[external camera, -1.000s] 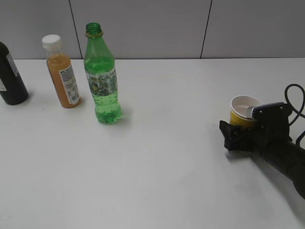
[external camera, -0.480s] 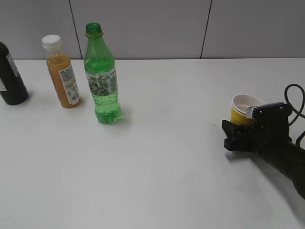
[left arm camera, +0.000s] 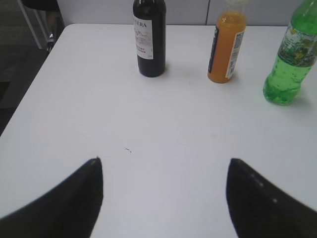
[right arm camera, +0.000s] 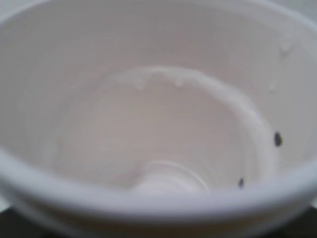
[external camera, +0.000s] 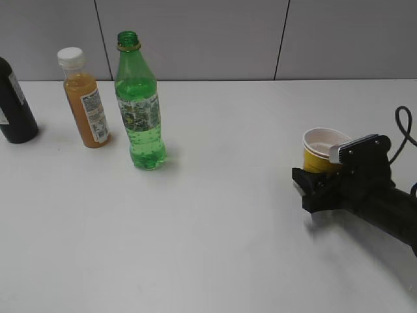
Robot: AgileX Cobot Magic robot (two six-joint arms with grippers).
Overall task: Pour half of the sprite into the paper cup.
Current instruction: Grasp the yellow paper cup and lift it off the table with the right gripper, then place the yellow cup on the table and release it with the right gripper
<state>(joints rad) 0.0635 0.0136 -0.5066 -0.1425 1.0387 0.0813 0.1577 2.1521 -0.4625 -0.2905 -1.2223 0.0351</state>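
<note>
The right gripper [external camera: 320, 175] has its dark fingers closed around the lower wall of the paper cup [external camera: 320, 151], which stands upright in the grasp with its yellow side and white rolled rim showing, close to the right edge of the white worktop [external camera: 215, 222] and roughly midway between its front and back. Behind the fingers, the black arm runs off toward the front right corner, with a cable looping at the right edge. The left gripper [left arm camera: 163, 191] hangs over the worktop's left side with its two dark fingertips [left arm camera: 86, 191] spread wide and nothing between them, only bare surface below. A broad bare stretch lies between the cup and the sprite bottle [external camera: 139, 104], which stands uncapped and upright toward the back left, well apart from the cup. Just beside it to the left is the orange juice bottle [external camera: 86, 101] with its white cap, and farther left, at the left edge, a dark wine bottle [external camera: 14, 104]; the three form a row near the back edge, below a grey panelled wall [external camera: 195, 36]. The left wrist view shows the left edge and back left corner of the worktop and the dark floor beyond it, which the exterior view cuts off. The right wrist view shows only the cup's white inside [right arm camera: 148, 129], blurred, with a few droplets and small dark specks on the wall.
</note>
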